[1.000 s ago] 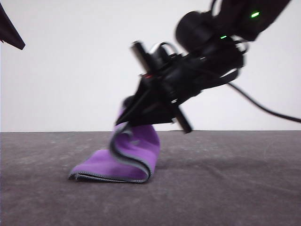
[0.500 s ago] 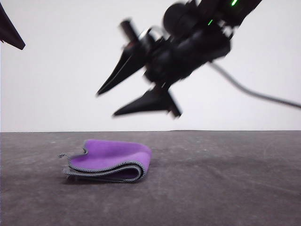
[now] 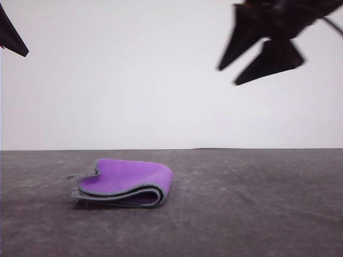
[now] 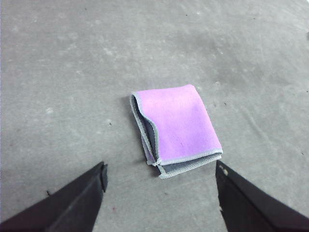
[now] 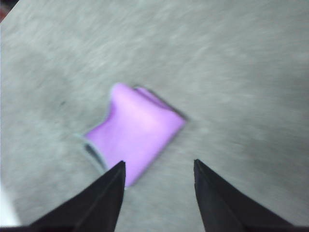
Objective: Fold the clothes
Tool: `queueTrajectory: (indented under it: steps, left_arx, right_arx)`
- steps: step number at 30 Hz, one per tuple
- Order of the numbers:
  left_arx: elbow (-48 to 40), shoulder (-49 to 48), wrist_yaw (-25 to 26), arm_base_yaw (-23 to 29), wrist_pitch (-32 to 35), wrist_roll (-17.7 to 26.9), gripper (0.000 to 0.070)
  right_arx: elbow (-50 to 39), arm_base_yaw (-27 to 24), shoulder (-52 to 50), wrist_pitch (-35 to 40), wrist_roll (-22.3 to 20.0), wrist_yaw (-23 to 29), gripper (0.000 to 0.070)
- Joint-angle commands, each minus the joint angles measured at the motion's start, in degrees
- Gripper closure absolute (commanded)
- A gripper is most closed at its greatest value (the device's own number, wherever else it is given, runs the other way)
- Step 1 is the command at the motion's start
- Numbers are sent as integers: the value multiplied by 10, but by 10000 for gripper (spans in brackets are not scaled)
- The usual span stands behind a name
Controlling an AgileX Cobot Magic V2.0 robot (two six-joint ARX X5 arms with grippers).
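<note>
The clothes (image 3: 126, 182) lie folded on the grey table, purple face up, grey hem and dark layers showing along the near edge. They also appear as a purple rectangle in the left wrist view (image 4: 178, 128) and blurred in the right wrist view (image 5: 135, 133). My right gripper (image 3: 228, 75) hangs high at the upper right, open and empty, well above and to the right of the clothes. My left gripper (image 4: 159, 174) is open, its fingers (image 4: 79, 200) apart above the table on the near side of the clothes. A tip of the left arm (image 3: 12, 36) shows at the top left.
The grey matte table (image 3: 257, 209) stretches on all sides of the cloth, with a plain white wall behind it.
My right gripper let go of the cloth and rose up and to the right. The cloth dropped into a flat fold and has lain still since half a second ago.
</note>
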Motion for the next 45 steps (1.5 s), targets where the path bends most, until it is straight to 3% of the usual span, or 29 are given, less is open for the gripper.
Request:
queueTrajectory:
  steps: [1,5,8,13,20,23,24,25,26,45]
  left_arx:
    - [5,3,1,-2,5,0,266]
    - [5,3,1,-2,5,0,265]
    - [5,3,1,-2,5,0,266]
    - [5,3,1,-2,5,0,266]
    - [5,2,1,-2,1,1,265]
    - [5,2,1,-2,2,0,269]
    - [5,2,1,-3,3,0,365]
    - [5,2,1,-3,3,0,500]
    - [5,2,2,-3,3,0,691]
    - [4,3,8,3,3,6,700]
  right_arx:
    - [-26,-14,-22,22,-13,8,421]
    - [-97,-38,-95,47,-6,55,422]
    - [-140,-40,-149,48,5,128,422]
    - [-182,-33,-220,49,22,191,422]
    - [-186,-33,-234,37,23,182,420]
    - [-186,-33,-234,30,23,145,397]
    - [-186,-33,-234,28,23,132,425]
    - [-186,-33,-234,26,23,123,509]
    - [-186,-33,-234,24,23,122,682]
    - [-186,-33,-233,28,20,115,685]
